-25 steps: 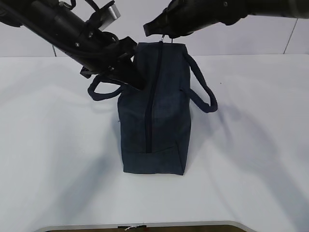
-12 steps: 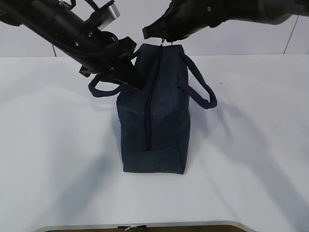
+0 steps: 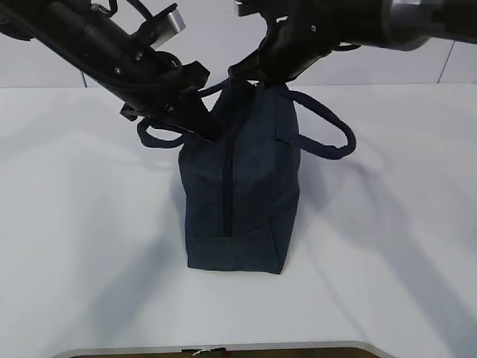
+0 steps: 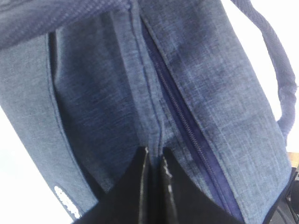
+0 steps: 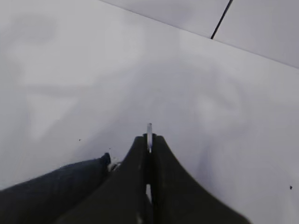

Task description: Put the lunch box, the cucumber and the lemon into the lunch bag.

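A smooth white worktop [image 3: 89, 246] fills the near part of the exterior view. On it, towards the middle, a lunch bag [image 3: 242, 194] of dark navy woven fabric is stood on its base, boxy in shape and narrowing slightly towards the top. A dark zipper line [image 3: 226, 186] is seen running up the near face and over the top, closed along the stretch that can be seen. Two soft loop handles are attached: one [image 3: 328, 134] is splayed out to the right, the other [image 3: 160, 133] lies out to the left.

In the left wrist view the coarse weave and the stitched seam beside the zipper are shown close up. The left gripper [image 4: 153, 156] is seen with its jaws nearly together, pinching a fold of the bag's fabric beside the zipper, on the upper left side of the bag.

At the far top end of the bag the right gripper [image 5: 149, 138] is closed on a thin silvery zipper pull [image 5: 149, 130], which sticks out between its tips.
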Controlling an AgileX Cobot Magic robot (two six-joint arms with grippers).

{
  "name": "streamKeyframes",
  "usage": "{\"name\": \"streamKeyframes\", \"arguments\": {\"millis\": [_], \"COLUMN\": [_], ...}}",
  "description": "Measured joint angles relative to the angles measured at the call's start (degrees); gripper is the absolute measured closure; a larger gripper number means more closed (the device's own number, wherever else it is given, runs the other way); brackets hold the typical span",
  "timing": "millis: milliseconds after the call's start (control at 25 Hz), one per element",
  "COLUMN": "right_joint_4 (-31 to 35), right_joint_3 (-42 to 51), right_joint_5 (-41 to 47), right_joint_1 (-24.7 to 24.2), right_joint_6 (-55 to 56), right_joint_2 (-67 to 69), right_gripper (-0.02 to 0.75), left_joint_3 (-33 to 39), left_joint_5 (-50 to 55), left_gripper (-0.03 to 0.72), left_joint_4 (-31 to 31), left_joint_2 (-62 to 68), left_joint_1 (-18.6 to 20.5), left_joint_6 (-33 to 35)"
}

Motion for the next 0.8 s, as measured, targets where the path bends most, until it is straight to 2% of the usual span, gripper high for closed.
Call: {"name": "streamKeyframes", "arguments": {"millis": [240,560,680,800], "right_joint_4": [1.5,6.19,9.27,11.3], "right_joint_3": [-0.76,-7.1,-9.22,-9.85], "right_joint_5": [0.96,8.59,10.67,12.0], "right_joint_1": [-0.09,-0.23,-0.36,-0.49], "right_joint_6": [0.09,-1.63,-3.36,-4.17], "right_joint_2": [1.23,1.92,2.29,2.29], "right_gripper": [0.733,0.733,0.733,0.733], "left_joint_3": [0.0,0.0,0.0,0.0], "left_joint_5": [0.0,0.89,1.76,2.22], "left_gripper": [0.702,0.696,0.671,0.61], "left_joint_4": [0.66,0.71,0.84,0.84], "left_joint_2": [0.0,0.0,0.0,0.0], "left_joint_1": [0.0,0.0,0.0,0.0], "left_joint_6": [-0.12,-0.12,-0.43,-0.77]}}
